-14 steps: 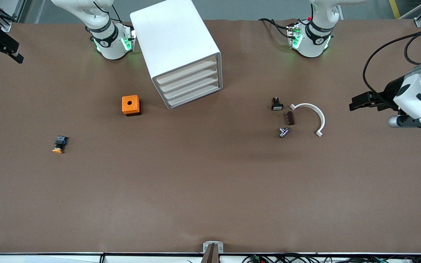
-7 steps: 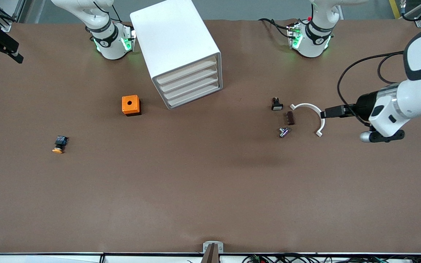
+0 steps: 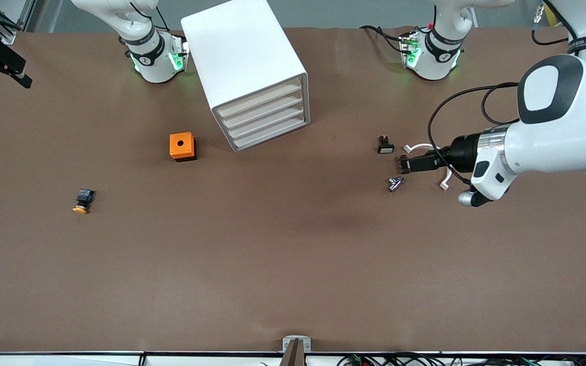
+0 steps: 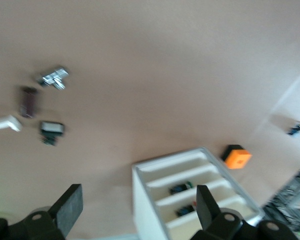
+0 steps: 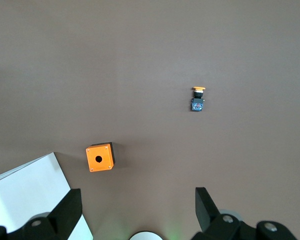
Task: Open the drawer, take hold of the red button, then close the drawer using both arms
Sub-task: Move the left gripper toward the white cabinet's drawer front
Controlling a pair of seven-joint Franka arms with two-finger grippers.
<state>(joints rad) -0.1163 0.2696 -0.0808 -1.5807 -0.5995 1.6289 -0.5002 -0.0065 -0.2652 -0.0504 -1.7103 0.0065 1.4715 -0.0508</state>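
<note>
1. Brown surface (image 3: 293, 264) fills the front view, with both arm bases along its farthest edge.
2. My left arm (image 3: 552, 127) reaches in high from its own end of the surface. My right arm (image 3: 140, 35) shows only its base, lower links and gripper in the front view.
3. White cabinet (image 3: 237, 51) stands between the two bases, turned at an angle. All four drawers (image 3: 265, 114) sit flush and closed.
4. Left tool (image 3: 415, 163) hangs over the cluster of small parts at the left arm's end. Its fingers (image 4: 70, 210) are spread wide and released, with nothing between them.
5. Right tool (image 5: 137, 207) is at the upper left edge of the front view. Its wrist view looks down on the surface from above, fingers (image 5: 205, 205) spread apart and empty.
6. Orange box (image 3: 182, 146), with a round hole in its top, lies just beside the cabinet toward the right arm's end.
7. White curved piece (image 3: 417, 148) is partly hidden under the left tool.
8. Small parts nearby: black part with white face (image 3: 385, 145), brown block (image 4: 28, 101), metal piece (image 3: 395, 183).
9. Yellow-capped button (image 3: 82, 201) lies alone, well apart, toward the right arm's end.
10. Left wrist view looks over the drawer fronts: two small dark parts (image 4: 182, 187) lie in two of the drawers. I cannot tell whether either is the red button.
</note>
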